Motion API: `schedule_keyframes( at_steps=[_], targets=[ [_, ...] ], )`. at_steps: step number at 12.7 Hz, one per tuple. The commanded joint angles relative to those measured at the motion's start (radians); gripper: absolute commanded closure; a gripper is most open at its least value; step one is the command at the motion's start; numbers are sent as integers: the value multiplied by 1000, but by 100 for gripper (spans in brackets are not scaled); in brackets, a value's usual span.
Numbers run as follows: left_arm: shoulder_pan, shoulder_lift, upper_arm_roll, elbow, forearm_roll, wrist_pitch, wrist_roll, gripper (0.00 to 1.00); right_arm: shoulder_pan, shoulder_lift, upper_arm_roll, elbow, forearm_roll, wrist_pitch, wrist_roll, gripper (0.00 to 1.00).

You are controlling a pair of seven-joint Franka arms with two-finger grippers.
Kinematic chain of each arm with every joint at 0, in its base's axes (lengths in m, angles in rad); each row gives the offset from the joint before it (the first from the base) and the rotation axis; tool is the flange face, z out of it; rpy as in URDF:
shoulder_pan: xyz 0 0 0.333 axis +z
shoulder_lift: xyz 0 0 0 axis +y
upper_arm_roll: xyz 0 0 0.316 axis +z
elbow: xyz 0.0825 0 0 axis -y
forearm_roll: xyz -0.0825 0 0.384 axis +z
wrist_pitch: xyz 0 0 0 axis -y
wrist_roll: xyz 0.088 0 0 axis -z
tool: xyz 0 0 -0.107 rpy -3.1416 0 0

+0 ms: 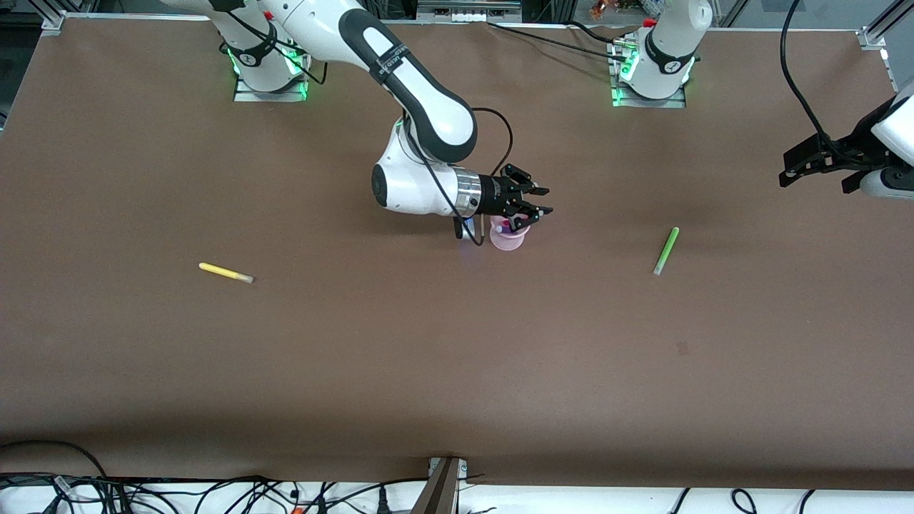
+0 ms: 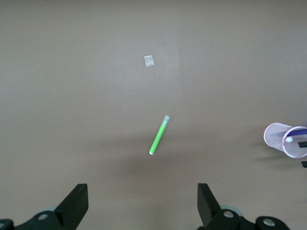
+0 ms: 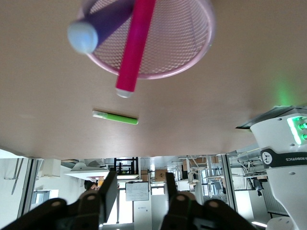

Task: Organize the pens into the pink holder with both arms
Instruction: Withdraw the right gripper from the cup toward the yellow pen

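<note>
The pink holder (image 1: 508, 239) stands mid-table with the magenta pen (image 3: 135, 45) and the purple pen (image 3: 98, 24) inside, tips sticking out above its rim (image 3: 201, 52). My right gripper (image 1: 543, 200) lies level just above the holder, open and empty; its fingers (image 3: 106, 189) hold nothing. The green pen (image 1: 665, 250) lies flat toward the left arm's end of the table, also seen in the right wrist view (image 3: 115, 117). The yellow pen (image 1: 226, 273) lies toward the right arm's end. My left gripper (image 1: 789, 171) hangs open and empty in the air over the table past the green pen (image 2: 159, 135); its wrist view shows its gripper (image 2: 142, 203) and the holder (image 2: 283, 139).
A small pale square patch (image 1: 683, 348) sits on the brown tabletop nearer the front camera than the green pen, also in the left wrist view (image 2: 148, 61). The left arm's base (image 3: 283, 143) shows in the right wrist view. Cables run along the front edge (image 1: 214, 492).
</note>
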Motion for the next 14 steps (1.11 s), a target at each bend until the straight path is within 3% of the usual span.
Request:
schedule_keyframes(
  at_steps=[1, 4, 5, 7, 10, 14],
  targets=[
    [-2, -6, 0, 4, -19, 2, -7, 0, -32, 6, 9, 26, -7, -33, -39, 1],
    [-2, -6, 0, 4, -19, 1, -2, 0, -138, -20, 5, 26, -17, -224, -264, 0],
    [-2, -6, 0, 4, -19, 1, -2, 0, -179, -41, -19, 26, -78, -287, -297, 0],
    [-2, -6, 0, 4, -19, 1, -2, 0, -226, -55, -38, 72, -239, -335, -316, 0],
    [-2, -6, 0, 4, -19, 1, -2, 0, -230, -101, -41, 89, -599, -336, -409, 0],
    [-2, -6, 0, 4, -19, 1, -2, 0, -238, -190, -119, 90, -902, -449, -561, 0]
  ],
)
